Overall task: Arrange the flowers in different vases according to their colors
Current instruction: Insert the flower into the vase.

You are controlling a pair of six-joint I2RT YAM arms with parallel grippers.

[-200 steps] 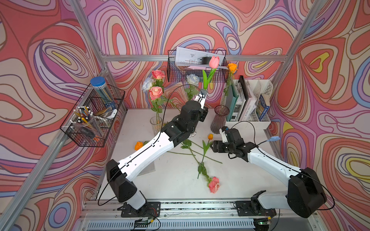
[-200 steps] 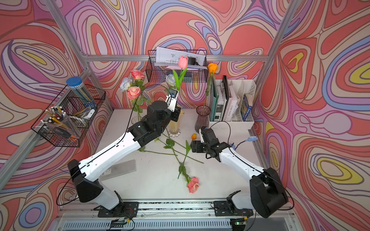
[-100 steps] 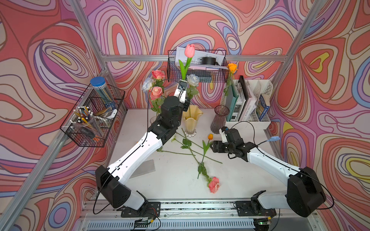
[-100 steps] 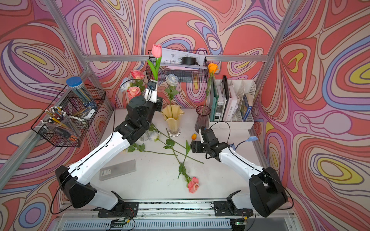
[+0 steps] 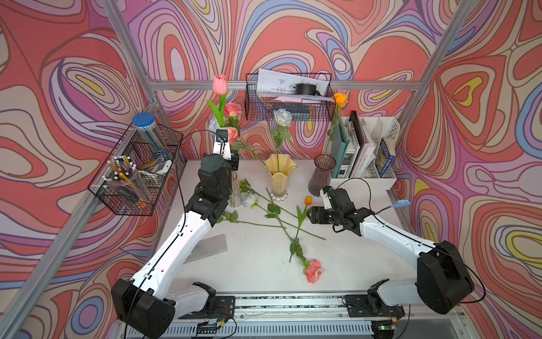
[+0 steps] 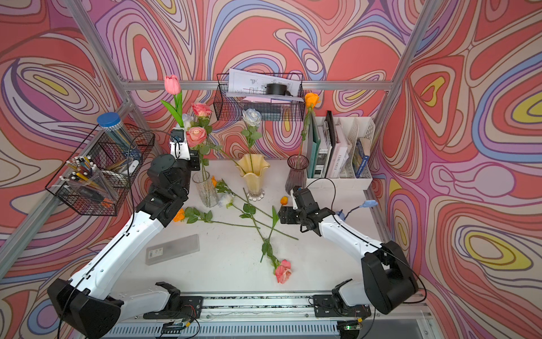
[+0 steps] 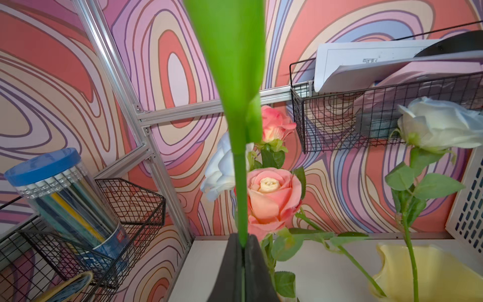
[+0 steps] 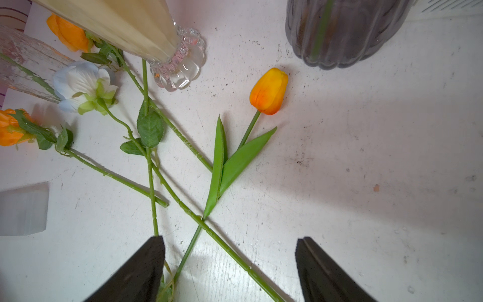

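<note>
1. Over the past second the left arm has swung its pink tulip [image 5: 220,83] from above the yellow vase [image 5: 280,173] to the 11 o'clock corner of the tabletop [image 5: 258,264]. The right arm has not shifted.
2. In both top views, the left hand [image 5: 220,129] holds the tulip upright above the clear vase [image 6: 205,187]. That vase already carries two pink roses [image 5: 232,109]. The yellow vase at 12 o'clock holds two white-blue roses [image 5: 283,116], and the purple vase [image 5: 321,176] at 1 o'clock holds an orange rose [image 5: 340,98]. The right hand [image 5: 312,216] hovers low at 3 o'clock beside an orange tulip [image 5: 308,200]. A loose pink rose [image 5: 313,270] lies at 5 o'clock.
3. Left wrist view: the jaws are pressed together on the tulip's green stem, below its leaf.
4. Right wrist view: the jaws stand wide apart and empty over crossed stems. The orange tulip lies near the purple vase, not touching it.
5. The flowers look light, with thin, fairly stiff stems and soft heads. The bare lower stem, clear of leaves, seems the safest place to grip. The narrow-footed vases could tip if nudged.
</note>
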